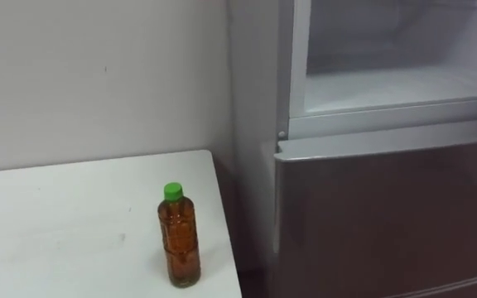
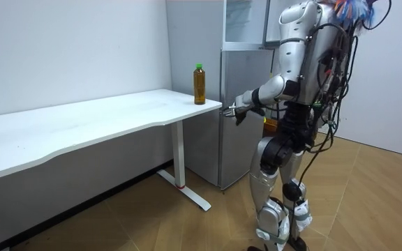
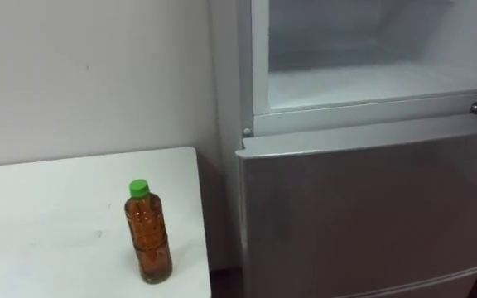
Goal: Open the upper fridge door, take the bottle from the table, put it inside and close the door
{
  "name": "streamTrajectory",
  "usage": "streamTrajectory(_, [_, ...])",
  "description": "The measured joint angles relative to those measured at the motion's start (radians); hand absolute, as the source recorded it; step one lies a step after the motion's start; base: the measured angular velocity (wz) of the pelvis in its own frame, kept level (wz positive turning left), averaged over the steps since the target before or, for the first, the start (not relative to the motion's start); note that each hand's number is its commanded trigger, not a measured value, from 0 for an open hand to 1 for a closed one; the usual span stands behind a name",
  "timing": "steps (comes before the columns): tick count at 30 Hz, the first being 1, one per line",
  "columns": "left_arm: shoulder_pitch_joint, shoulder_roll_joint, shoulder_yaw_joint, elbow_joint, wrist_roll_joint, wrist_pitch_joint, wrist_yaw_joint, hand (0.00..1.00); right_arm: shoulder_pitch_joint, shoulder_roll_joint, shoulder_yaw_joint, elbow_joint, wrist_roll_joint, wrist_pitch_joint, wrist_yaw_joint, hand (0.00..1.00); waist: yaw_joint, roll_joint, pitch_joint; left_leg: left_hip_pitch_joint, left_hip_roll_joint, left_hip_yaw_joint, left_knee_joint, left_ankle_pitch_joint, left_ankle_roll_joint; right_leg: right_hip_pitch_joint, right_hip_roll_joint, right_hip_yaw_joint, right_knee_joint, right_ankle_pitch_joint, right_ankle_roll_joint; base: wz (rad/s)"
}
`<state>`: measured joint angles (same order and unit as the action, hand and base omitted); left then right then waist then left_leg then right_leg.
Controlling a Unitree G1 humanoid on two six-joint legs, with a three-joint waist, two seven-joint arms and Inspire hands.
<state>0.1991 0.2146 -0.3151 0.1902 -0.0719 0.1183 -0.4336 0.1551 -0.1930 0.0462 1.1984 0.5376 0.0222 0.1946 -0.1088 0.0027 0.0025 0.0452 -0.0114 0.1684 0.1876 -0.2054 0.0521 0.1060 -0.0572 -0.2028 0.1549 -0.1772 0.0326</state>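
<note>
Amber bottle (image 1: 180,240) upright on white table (image 1: 56,215), left hand (image 2: 237,111) nearby, apart

bottle (image 1: 180,238) on table (image 1: 56,223), fridge (image 1: 387,207) right

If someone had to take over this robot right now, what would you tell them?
Left hand: open, empty, held out in front of the fridge's lower door.
Bottle: upright on the white table, near the edge beside the fridge, not grasped.
Upper fridge compartment: open.
Done: the robot stands at the fridge.
Left: grasp the bottle, lift it and set it in the upper compartment.
</note>
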Motion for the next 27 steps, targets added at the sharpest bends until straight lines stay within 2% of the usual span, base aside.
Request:
streamTrajectory(2, [0.016,-0.005,0.005,0.064,0.04,-0.015,0.033,0.0,0.0,0.0,-0.001,0.0,-0.012,-0.002,-0.001,0.0,0.008,0.001,-0.0004,-0.001,0.0,-0.001,0.0,0.0,-0.001,0.003,0.001,0.0,0.0,0.0,-0.001,0.0])
streamTrajectory(4, [0.04,-0.01,0.032,0.171,0.101,-0.048,0.071,0.0,0.0,-0.001,0.0,-0.003,-0.031,-0.009,0.0,0.0,0.013,0.0,0.0001,0.005,0.0,-0.005,0.0,0.001,-0.002,0.012,0.001,-0.001,-0.001,0.001,-0.001,0.04])
streamTrajectory(6, [0.042,-0.012,0.042,0.259,0.114,-0.056,0.106,0.0,0.0,-0.001,0.002,-0.003,-0.031,-0.012,0.0,0.0,0.023,-0.001,0.001,0.011,0.0,-0.007,0.0,0.001,-0.002,0.015,0.001,-0.003,-0.001,0.001,-0.001,0.0])
streamTrajectory(8, [0.06,-0.016,0.064,0.296,0.12,-0.061,0.134,0.0,0.001,0.0,0.003,-0.003,-0.031,-0.016,0.0,0.0,0.032,-0.002,0.0013,0.012,0.0,-0.008,0.001,0.001,-0.001,0.015,0.001,-0.005,-0.001,0.001,-0.001,0.02])
streamTrajectory(12, [0.076,-0.046,0.149,0.427,0.144,-0.13,0.191,0.0,-0.011,0.003,-0.002,0.0,-0.08,-0.021,-0.008,0.0,0.042,-0.005,0.0013,0.013,-0.001,-0.012,0.003,0.001,-0.002,0.017,-0.001,-0.019,-0.002,0.001,-0.001,0.02])
streamTrajectory(13, [0.077,-0.057,0.182,0.475,0.145,-0.14,0.209,0.0,-0.015,0.003,-0.002,0.0,-0.094,-0.022,-0.008,0.0,0.044,-0.006,0.0012,0.013,-0.001,-0.01,0.003,0.002,-0.002,0.016,-0.001,-0.022,-0.003,0.0,-0.001,-0.04])
streamTrajectory(17, [0.078,-0.069,0.249,0.58,0.141,-0.161,0.239,0.0,-0.015,0.003,-0.009,0.002,-0.11,-0.022,-0.008,0.0,0.064,-0.012,0.0008,0.013,-0.003,-0.009,0.004,0.002,-0.002,0.011,-0.007,-0.034,-0.005,-0.008,-0.005,0.01])
streamTrajectory(19, [0.077,-0.083,0.298,0.65,0.137,-0.189,0.263,0.0,-0.016,0.006,-0.008,0.007,-0.11,-0.023,-0.008,0.0,0.076,-0.013,-0.001,0.019,-0.004,-0.01,0.003,0.003,-0.002,0.019,-0.007,-0.035,-0.004,-0.008,-0.005,0.03])
streamTrajectory(24, [0.073,-0.112,0.357,0.729,0.094,-0.233,0.307,0.0,-0.015,0.008,-0.009,0.017,-0.116,-0.038,-0.01,0.0,0.091,-0.014,-0.0011,0.018,-0.007,-0.025,0.003,0.003,-0.002,0.028,-0.01,-0.062,-0.007,-0.012,-0.002,0.11])
streamTrajectory(27, [0.064,-0.12,0.379,0.78,0.06,-0.239,0.317,0.0,-0.013,0.014,-0.012,0.028,-0.115,-0.046,-0.013,0.0,0.092,-0.015,-0.0034,0.02,-0.011,-0.037,0.003,0.003,-0.003,0.039,-0.011,-0.075,-0.019,-0.014,-0.002,0.13])
